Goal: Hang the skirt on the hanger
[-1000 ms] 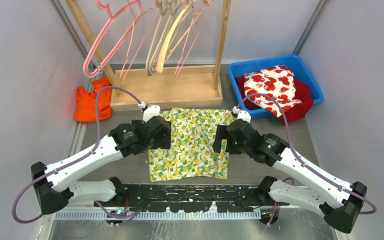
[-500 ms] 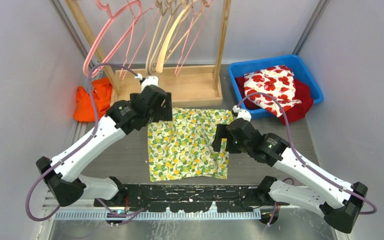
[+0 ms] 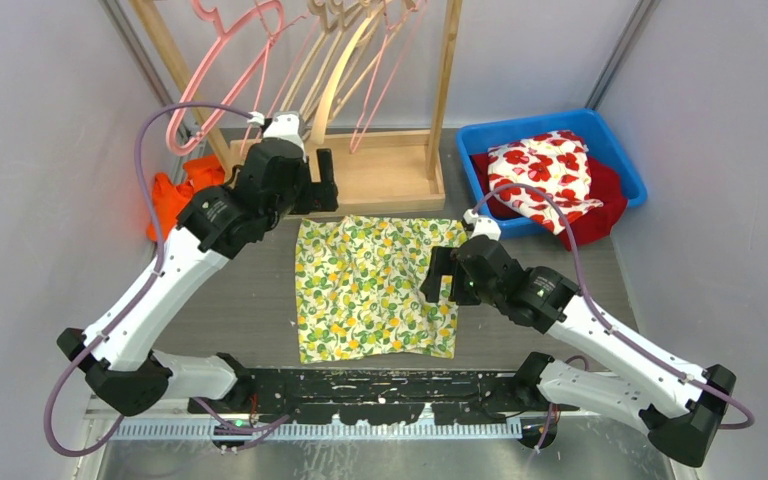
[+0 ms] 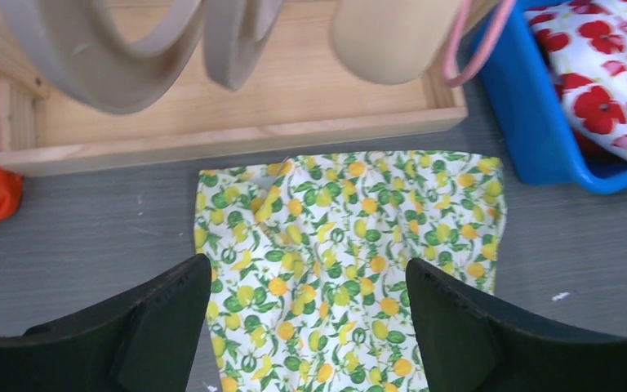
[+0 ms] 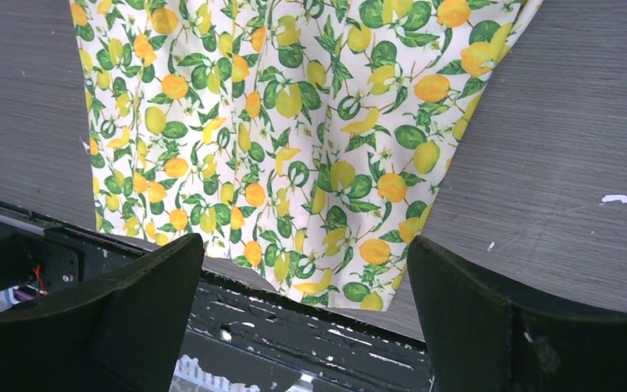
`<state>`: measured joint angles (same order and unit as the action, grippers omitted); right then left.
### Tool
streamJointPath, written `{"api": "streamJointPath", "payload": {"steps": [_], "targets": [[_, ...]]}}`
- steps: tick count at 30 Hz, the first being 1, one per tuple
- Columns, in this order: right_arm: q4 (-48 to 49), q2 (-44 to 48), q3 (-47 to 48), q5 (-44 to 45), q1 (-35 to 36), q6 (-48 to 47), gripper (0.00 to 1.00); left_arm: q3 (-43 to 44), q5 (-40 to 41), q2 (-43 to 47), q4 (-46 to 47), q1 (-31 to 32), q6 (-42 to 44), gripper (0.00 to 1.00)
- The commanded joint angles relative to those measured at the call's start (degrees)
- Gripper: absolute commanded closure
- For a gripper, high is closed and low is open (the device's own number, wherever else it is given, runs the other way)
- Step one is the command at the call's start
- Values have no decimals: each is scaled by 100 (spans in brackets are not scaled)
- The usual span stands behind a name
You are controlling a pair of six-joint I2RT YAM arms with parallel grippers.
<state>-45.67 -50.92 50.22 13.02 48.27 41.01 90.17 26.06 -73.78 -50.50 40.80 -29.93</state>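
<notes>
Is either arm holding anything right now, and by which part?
Nothing is held. The left end effector and the right end effector are both open and empty; the skirt lies flat on the table.

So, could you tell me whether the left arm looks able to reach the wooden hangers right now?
Probably yes: the left claw hovers open close to the wooden hangers, nothing between them.

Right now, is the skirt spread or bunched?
Spread: the skirt lies flat on the table, corners out, with only slight wrinkles.

No readable text, labels or numbers in view.
</notes>
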Motion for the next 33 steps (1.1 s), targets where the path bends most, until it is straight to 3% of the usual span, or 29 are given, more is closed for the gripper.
{"api": "streamJointPath", "payload": {"steps": [1,10,22,33], "targets": [[403,-97,96,-70,24,-139,0,402,-927,155,370,12,190,12],[413,-70,189,-82,24,-203,3,1127,-1586,-323,852,161,133,16],[278,309,67,-95,20,-46,10,2746,-69,-1912,1626,541,1334,22],[164,539,8,-36,18,-39,10,2933,590,-2553,2719,528,2485,23]]}}
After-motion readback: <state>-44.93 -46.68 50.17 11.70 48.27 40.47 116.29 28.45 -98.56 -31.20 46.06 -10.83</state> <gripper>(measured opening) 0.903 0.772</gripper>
